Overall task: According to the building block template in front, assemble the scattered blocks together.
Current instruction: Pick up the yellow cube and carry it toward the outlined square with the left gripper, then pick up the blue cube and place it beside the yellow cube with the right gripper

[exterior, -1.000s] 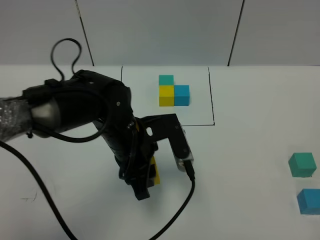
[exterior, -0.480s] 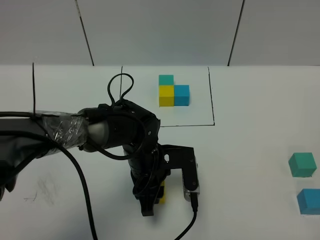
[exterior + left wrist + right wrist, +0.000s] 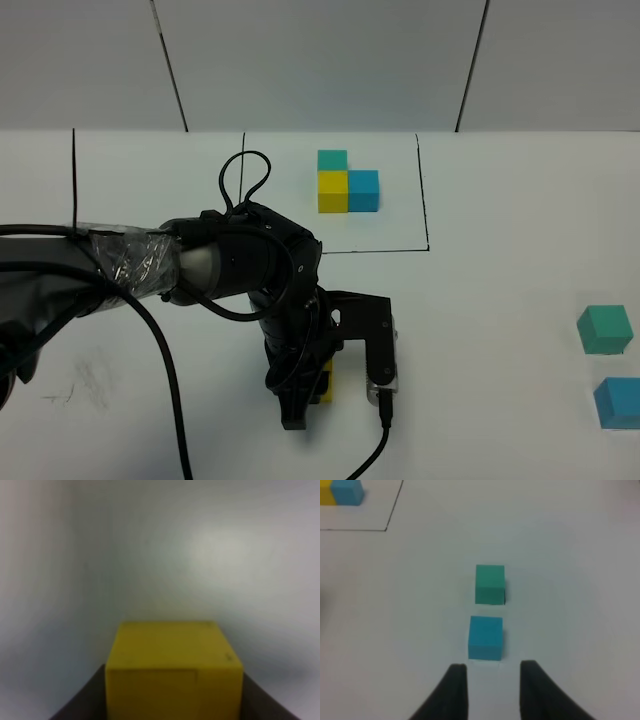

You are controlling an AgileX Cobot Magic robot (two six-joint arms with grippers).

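The building block template [image 3: 346, 183] is a teal, yellow and blue cube cluster inside a black drawn rectangle at the table's back; its edge shows in the right wrist view [image 3: 342, 492]. My left gripper [image 3: 306, 393] is shut on the yellow block [image 3: 323, 385] [image 3: 174, 665], low over the table in front of the template. The teal block [image 3: 604, 329] [image 3: 490, 583] and blue block [image 3: 617, 402] [image 3: 485, 637] lie apart at the right. My right gripper [image 3: 492, 690] stands open well short of the blue block, with nothing between its fingers; it is outside the exterior view.
The left arm [image 3: 200, 265] and its black cable [image 3: 375, 450] stretch across the table's left and front middle. A black line [image 3: 73, 180] marks the table at the left. Bare white table lies between the yellow block and the two blocks on the right.
The left arm swung toward the front right and came down with the yellow block; over the last half second it barely moved. The teal and blue blocks stayed put.
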